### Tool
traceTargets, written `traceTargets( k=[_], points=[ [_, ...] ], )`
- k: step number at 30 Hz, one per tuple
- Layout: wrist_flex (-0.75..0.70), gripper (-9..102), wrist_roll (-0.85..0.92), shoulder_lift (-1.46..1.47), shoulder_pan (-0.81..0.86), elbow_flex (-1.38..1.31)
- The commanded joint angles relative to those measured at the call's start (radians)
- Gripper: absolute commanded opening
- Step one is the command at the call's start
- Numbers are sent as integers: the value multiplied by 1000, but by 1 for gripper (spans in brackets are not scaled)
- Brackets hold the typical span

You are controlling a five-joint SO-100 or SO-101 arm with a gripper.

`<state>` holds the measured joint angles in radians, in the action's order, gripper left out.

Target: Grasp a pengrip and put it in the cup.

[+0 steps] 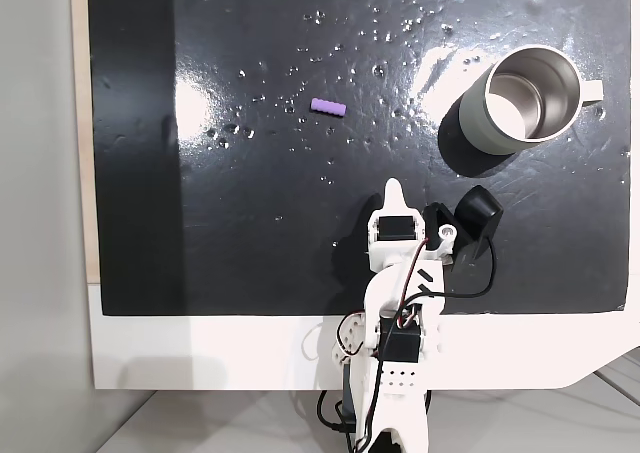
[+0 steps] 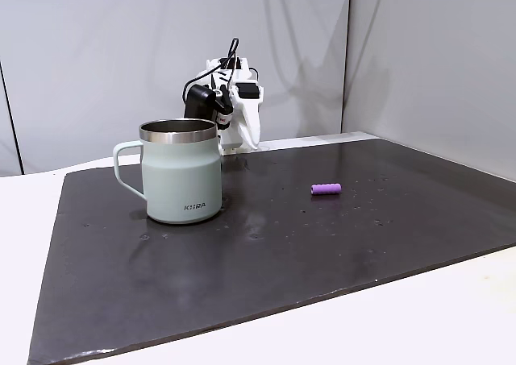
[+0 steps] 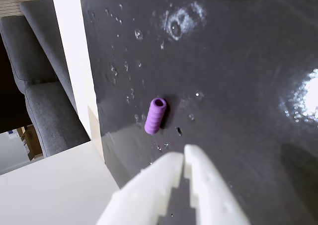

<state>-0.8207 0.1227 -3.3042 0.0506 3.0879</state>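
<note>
A white robot arm sits folded near the edge of a dark, glossy mat, and the task looks barely begun. The gripper holds nothing: in the wrist view its two white fingers are pressed together, tips touching, with only bare mat beneath them. Nothing has been picked up and nothing has been placed.

The pengrip, a small light-purple ribbed tube, lies on its side on the mat just ahead of the fingertips in the wrist view, a little to their left, and apart from them. In a fixed view from above, the pengrip rests well beyond the gripper tip and off to its left. In a fixed view from the side, the pengrip lies flat and alone, with the gripper tucked low behind the cup.

The cup stands upright beyond the fingers and to their right in the view from above, well apart from the pengrip. Its steel inside looks empty. The side view shows the cup pale grey-green with its handle facing left.

What is left, by my reading, is nearly everything: the fingers must part, reach forward to close around the tube, lift it, carry it across to the cup and release it over the mouth.

Count: one pengrip, one cup, one arm with one gripper, one mat
</note>
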Motion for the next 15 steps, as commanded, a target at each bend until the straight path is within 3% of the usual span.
traceTargets(
  k=[1, 15],
  points=[
    [-2, 0, -8, -14, -9, -8],
    [-84, 0, 0, 94, -112, -307]
  ],
)
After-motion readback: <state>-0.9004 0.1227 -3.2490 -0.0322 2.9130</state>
